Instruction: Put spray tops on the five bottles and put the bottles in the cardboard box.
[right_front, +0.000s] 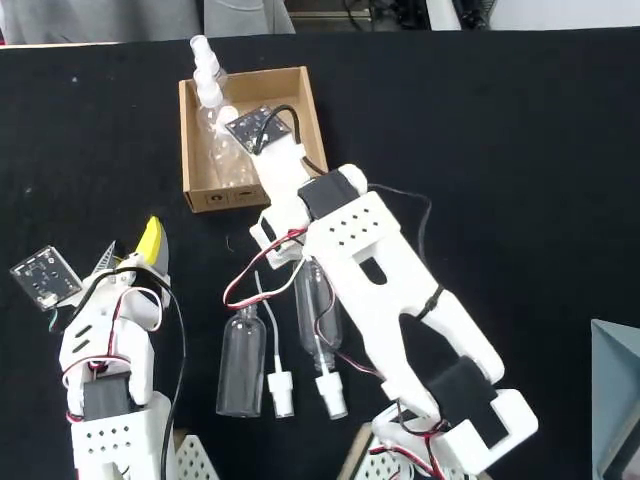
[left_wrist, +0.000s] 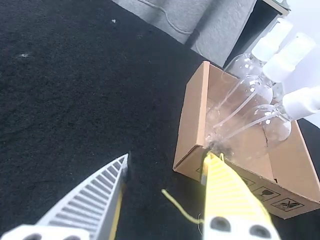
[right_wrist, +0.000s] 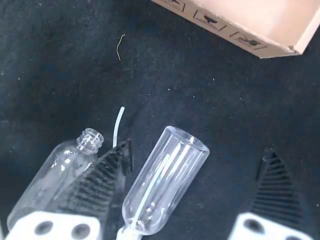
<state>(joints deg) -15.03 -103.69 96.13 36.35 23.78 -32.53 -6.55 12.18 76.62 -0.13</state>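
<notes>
Table (right_wrist: 200, 85): bottle (right_wrist: 167, 175) between right jaws (spread)

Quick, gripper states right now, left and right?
Left gripper: open, empty.
Right gripper: open, jaws either side of a lying bottle, not clamped on it.

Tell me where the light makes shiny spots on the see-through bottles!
High view: the boxed bottles look pale against the cardboard box. Left wrist view: white glints streak their clear sides. Right wrist view: a bright streak runs along the lying bottle between the fingers of the right gripper.
</notes>
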